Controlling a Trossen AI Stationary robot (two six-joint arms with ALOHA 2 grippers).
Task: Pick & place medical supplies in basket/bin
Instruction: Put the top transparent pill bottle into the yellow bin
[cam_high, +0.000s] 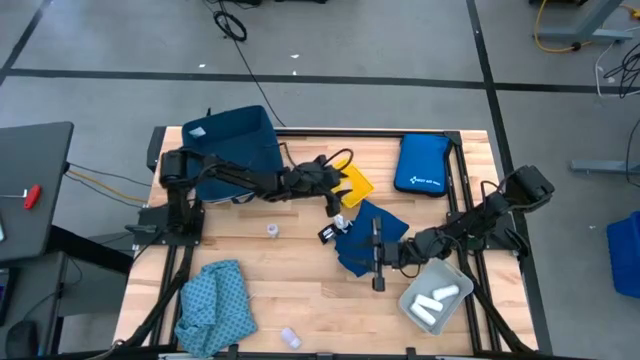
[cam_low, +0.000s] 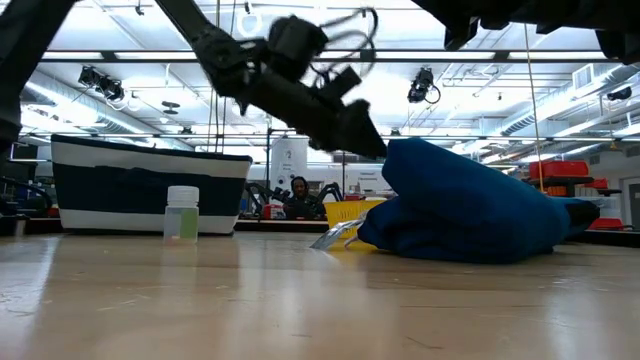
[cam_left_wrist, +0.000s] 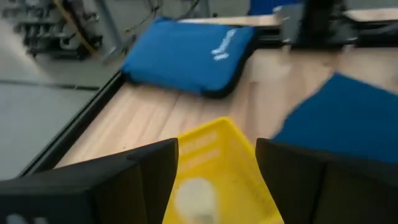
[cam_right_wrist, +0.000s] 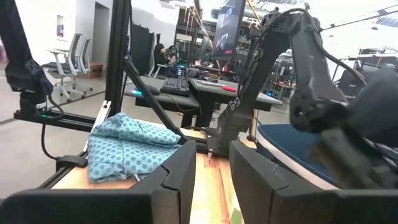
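Note:
The navy cloth (cam_high: 365, 235) lies heaped on the table's middle (cam_low: 470, 210). My right gripper (cam_high: 368, 258) (cam_right_wrist: 212, 155) hovers over its near part, open by a narrow gap with nothing between the fingers. My left gripper (cam_high: 335, 188) (cam_left_wrist: 216, 149) is open, raised above a yellow tray (cam_left_wrist: 211, 162) (cam_high: 353, 185) that holds a white-capped vial (cam_left_wrist: 196, 196). A white bin (cam_high: 415, 305) holds white rolls (cam_high: 440, 295). The teal patterned cloth (cam_high: 215, 305) (cam_right_wrist: 127, 146) lies at the near left. One clear vial (cam_high: 272, 230) (cam_low: 182, 212) stands on the wood, another (cam_high: 290, 337) lies by the near edge.
A dark blue basket (cam_high: 235, 145) (cam_low: 150, 185) sits at the far left. The royal-blue padded pouch (cam_high: 422, 165) (cam_left_wrist: 186, 53) lies at the far right. A small black and white item (cam_high: 328, 233) sits beside the navy cloth. Bare wood stretches between the teal cloth and the white bin.

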